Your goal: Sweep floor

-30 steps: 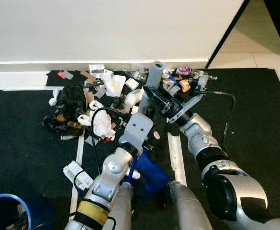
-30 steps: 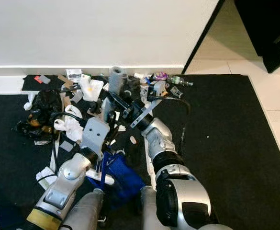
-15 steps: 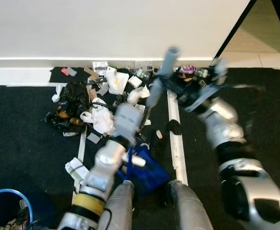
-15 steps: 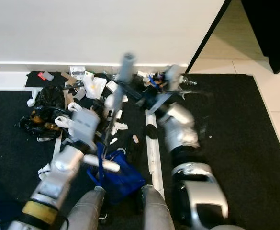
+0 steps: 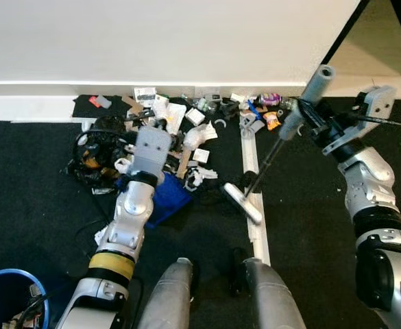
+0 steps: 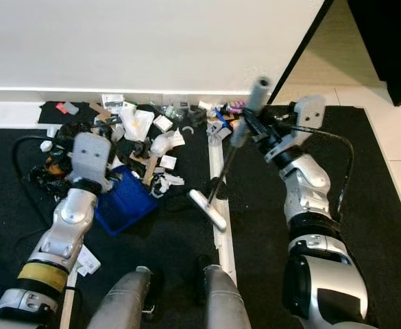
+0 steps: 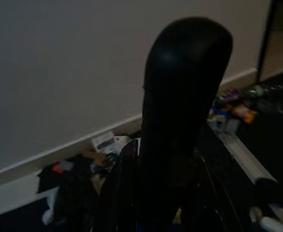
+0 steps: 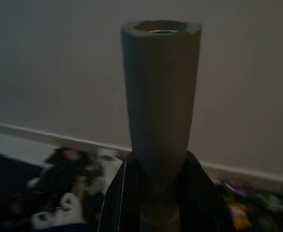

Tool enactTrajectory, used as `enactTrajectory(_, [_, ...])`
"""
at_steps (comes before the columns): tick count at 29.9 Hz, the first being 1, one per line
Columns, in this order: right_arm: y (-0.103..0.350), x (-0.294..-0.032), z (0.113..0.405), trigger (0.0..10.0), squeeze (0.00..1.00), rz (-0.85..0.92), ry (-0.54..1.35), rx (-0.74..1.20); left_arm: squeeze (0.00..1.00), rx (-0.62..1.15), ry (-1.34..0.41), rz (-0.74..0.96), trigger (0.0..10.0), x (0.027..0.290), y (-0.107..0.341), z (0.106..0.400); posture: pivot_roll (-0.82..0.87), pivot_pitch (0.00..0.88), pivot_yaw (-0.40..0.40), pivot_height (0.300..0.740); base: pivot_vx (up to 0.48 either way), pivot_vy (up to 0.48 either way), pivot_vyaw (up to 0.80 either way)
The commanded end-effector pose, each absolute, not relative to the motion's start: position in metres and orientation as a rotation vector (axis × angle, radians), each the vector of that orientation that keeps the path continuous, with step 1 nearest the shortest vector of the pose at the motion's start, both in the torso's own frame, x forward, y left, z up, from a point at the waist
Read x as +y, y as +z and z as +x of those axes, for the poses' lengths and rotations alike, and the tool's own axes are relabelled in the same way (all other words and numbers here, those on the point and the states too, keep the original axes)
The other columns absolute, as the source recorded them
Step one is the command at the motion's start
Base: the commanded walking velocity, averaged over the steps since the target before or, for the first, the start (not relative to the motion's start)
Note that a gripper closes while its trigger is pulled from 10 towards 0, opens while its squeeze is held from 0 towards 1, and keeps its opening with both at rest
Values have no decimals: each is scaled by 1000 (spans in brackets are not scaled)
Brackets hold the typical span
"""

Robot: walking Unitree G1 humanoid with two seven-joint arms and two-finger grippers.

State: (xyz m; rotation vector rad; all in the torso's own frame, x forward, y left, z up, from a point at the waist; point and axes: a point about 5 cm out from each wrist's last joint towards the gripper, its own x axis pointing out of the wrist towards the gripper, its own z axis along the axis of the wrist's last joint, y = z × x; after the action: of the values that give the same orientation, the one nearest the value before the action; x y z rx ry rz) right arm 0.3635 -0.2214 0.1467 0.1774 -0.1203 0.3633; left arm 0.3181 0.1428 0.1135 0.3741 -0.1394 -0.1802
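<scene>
My right pincer [image 5: 308,118] is clenched around the grey handle of the broom [image 5: 297,104], just below its top end. I hold it high on the handle so that the stick leans down toward my left, and the broom head [image 5: 242,203] rests on the black carpet [image 5: 42,199] beside the white strip [image 5: 253,205] in front of my legs. From this angle I think I can push the head toward the litter.

My left pincer [image 5: 133,179] is grasping the dark handle of the blue dustpan [image 5: 158,200]; the fingers [image 7: 122,183] close on both sides of it. The pan lies low on the carpet at the near edge of the pile of trash [image 5: 179,130], probably so that the rubbish can be swept into it.

The trash, papers, wrappers and a black bag [image 5: 97,152], lies along the white wall [image 5: 152,41]. It is spread beyond the dustpan and the broom head, so most of the sweeping remains to be done, in my judgement. A blue bin [image 5: 11,301] stands well apart, at my left side.
</scene>
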Motion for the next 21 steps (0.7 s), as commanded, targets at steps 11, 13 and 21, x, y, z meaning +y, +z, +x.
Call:
enactTrajectory(11, [192, -277, 361, 10000, 0, 141, 92, -363, 0, 176, -410, 239, 10000, 142, 81, 305, 59, 281, -22, 740, 0, 0, 0])
enactTrajectory(13, [201, -285, 361, 10000, 0, 110, 54, -382, 0, 251, -417, 194, 10000, 168, 94, 312, 65, 281, -21, 740, 0, 0, 0])
enactTrajectory(21, [190, -300, 357, 10000, 0, 55, -56, -301, 0, 256, -420, 50, 10000, 192, 123, 329, 72, 283, -20, 740, 0, 0, 0])
